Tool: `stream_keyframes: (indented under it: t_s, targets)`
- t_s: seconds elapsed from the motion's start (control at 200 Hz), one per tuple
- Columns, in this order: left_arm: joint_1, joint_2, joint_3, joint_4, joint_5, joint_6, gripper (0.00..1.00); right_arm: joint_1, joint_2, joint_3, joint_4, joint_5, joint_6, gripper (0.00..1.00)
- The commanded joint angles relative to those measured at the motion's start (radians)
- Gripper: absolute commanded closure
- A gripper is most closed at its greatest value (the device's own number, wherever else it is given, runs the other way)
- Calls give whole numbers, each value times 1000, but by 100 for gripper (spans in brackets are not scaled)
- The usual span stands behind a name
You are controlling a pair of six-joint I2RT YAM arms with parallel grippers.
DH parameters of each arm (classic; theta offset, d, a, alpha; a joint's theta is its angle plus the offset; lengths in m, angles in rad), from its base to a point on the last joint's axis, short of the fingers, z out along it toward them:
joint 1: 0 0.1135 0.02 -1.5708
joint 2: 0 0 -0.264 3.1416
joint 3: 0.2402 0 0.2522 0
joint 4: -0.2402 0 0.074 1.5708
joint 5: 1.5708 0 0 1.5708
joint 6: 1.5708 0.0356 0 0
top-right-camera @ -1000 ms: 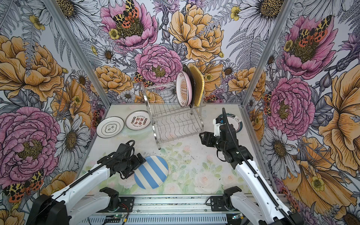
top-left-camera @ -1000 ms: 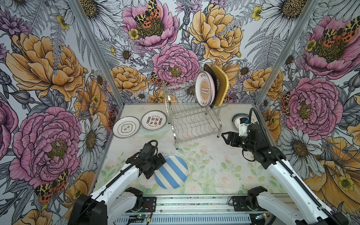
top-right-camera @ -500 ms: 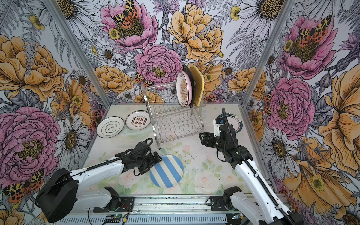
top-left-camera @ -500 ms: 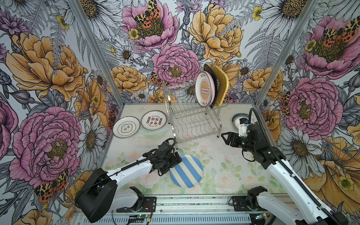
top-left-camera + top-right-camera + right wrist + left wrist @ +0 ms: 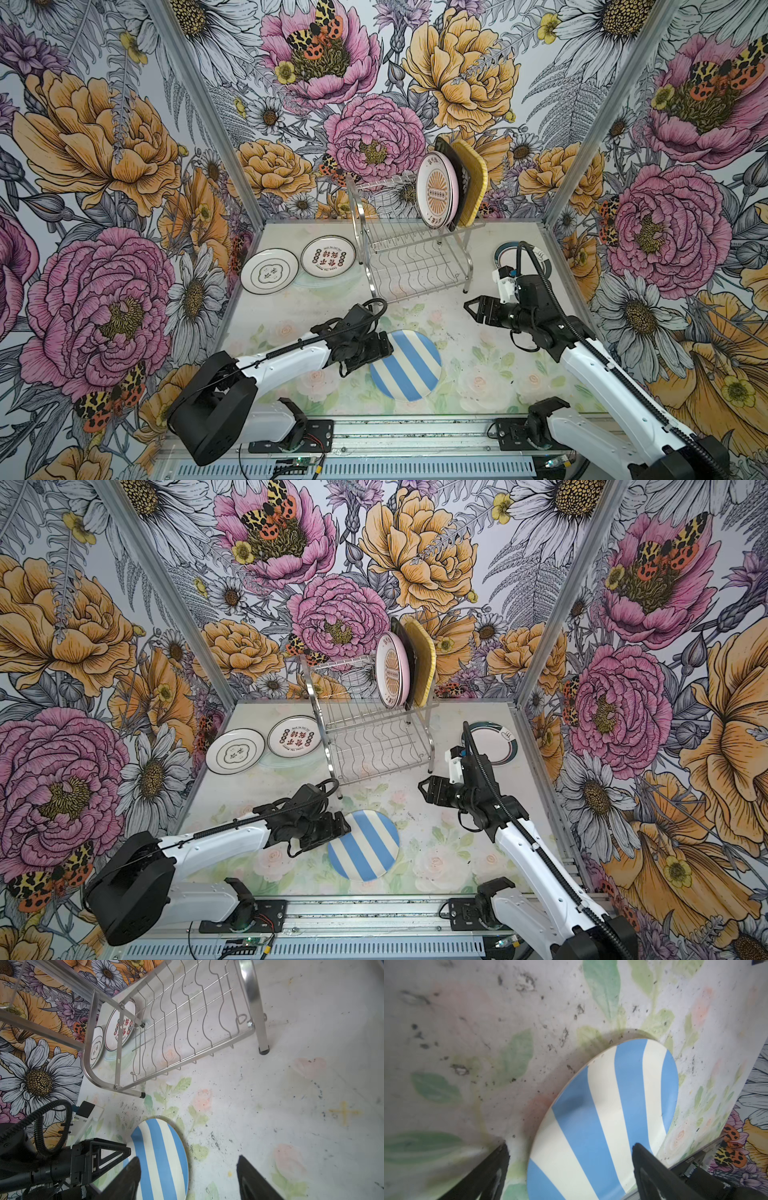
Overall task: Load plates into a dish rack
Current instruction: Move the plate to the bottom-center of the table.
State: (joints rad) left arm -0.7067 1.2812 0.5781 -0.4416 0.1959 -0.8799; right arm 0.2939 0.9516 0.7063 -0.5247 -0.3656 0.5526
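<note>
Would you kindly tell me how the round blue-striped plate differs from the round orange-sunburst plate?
The round blue-striped plate lies flat on the table; the round orange-sunburst plate stands on edge in the chrome wire dish rack's upper tier. The striped one sits apart from other plates; the sunburst one has other plates right behind it. Both are round.

Overheads; wrist close-ups on striped plate [image 5: 602, 1115]

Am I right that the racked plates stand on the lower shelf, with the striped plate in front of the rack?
Not quite: the racked plates stand on the upper shelf, as both top views show. The rest is right.
</note>
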Motion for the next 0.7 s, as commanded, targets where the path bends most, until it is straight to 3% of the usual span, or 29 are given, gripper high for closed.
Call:
stream_keyframes:
  t_s: [0.0,0.3,0.691]
  targets:
    - [-1,-37,-38,-19,0,76,13,35,-6,-43,20,-31,30,27]
    - [-9,-37,-97,56,52,85,35,128,5,-154,72,-50,85,30]
    - [-24,-7,-125,140,97,73,46,204,146,-255,258,-96,141,40]
